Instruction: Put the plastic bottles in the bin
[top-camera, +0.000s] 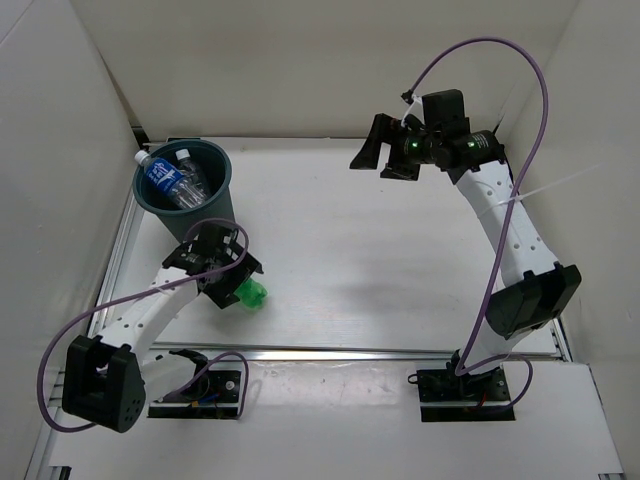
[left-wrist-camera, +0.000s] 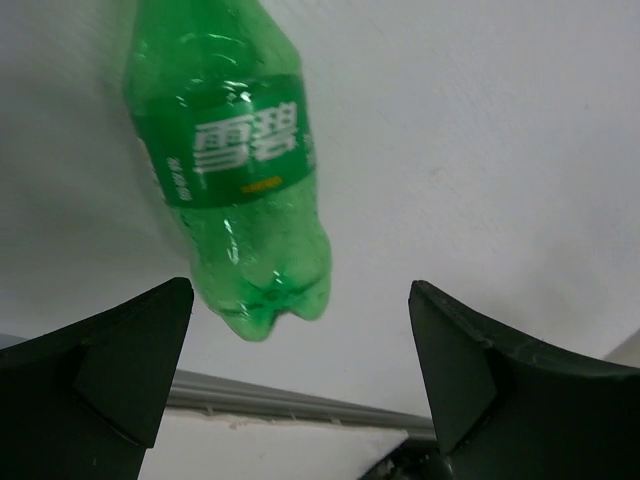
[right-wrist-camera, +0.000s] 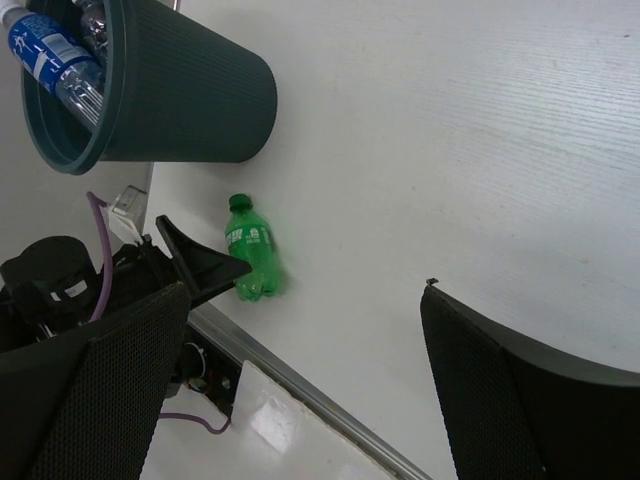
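The green bottle (top-camera: 253, 295) lies on its side on the white table, just right of my left gripper (top-camera: 230, 288). In the left wrist view, the bottle's base (left-wrist-camera: 260, 280) is nearest the gripper (left-wrist-camera: 300, 300), which is open and not touching it. The bottle also shows in the right wrist view (right-wrist-camera: 252, 252). The dark teal bin (top-camera: 222, 205) stands at the far left and holds the blue-label bottle (top-camera: 160, 172) and clear bottles (top-camera: 192, 186). My right gripper (top-camera: 385, 160) is open, empty and raised over the back of the table, just right of the middle.
The bin wall (right-wrist-camera: 190, 100) stands close behind the left arm. A metal rail (top-camera: 400, 352) runs along the table's near edge, just below the green bottle. White walls enclose the table on the left, back and right.
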